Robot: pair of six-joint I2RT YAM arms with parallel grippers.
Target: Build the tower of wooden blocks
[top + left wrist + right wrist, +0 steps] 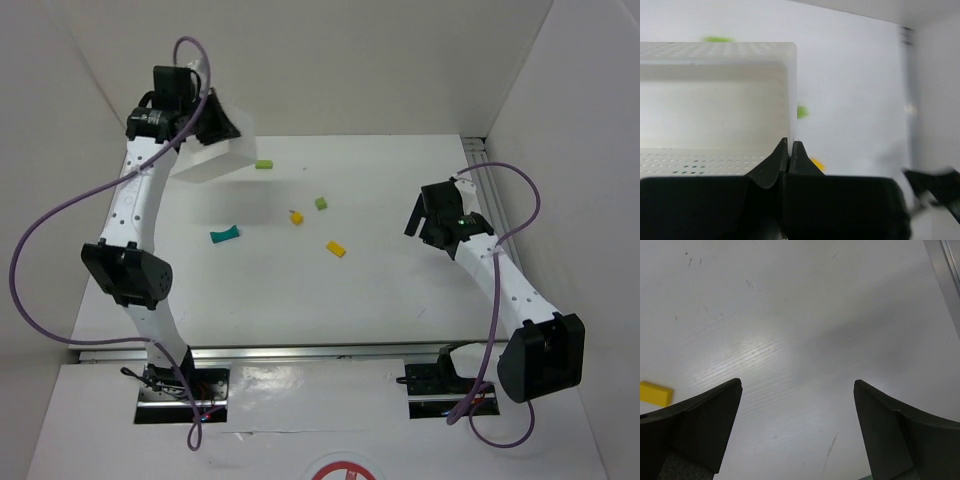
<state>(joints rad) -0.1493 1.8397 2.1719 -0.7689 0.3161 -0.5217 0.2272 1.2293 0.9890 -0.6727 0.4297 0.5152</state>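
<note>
We note the left gripper clamped tight on the side wall of a white perforated plastic tray, its fingertips pinching the thin wall with no gap visible. In the top view the left gripper holds the tray over the far left corner of the white tabletop; the tray appears raised off the surface. The right gripper stands at its widest with only bare tabletop between the jaws. In the top view it hangs near the right edge. The pieces for the tower all lie singly on the tabletop, none touching another. A light green rectangular wooden block lies near the far edge, just beside the tray. A teal arch-shaped wooden block lies left of centre. A small green wooden cube and a small yellow wooden block lie near each other around the centre. A yellow rectangular wooden block lies nearer the front edge; we also see it at the left border of the right wrist view.
</note>
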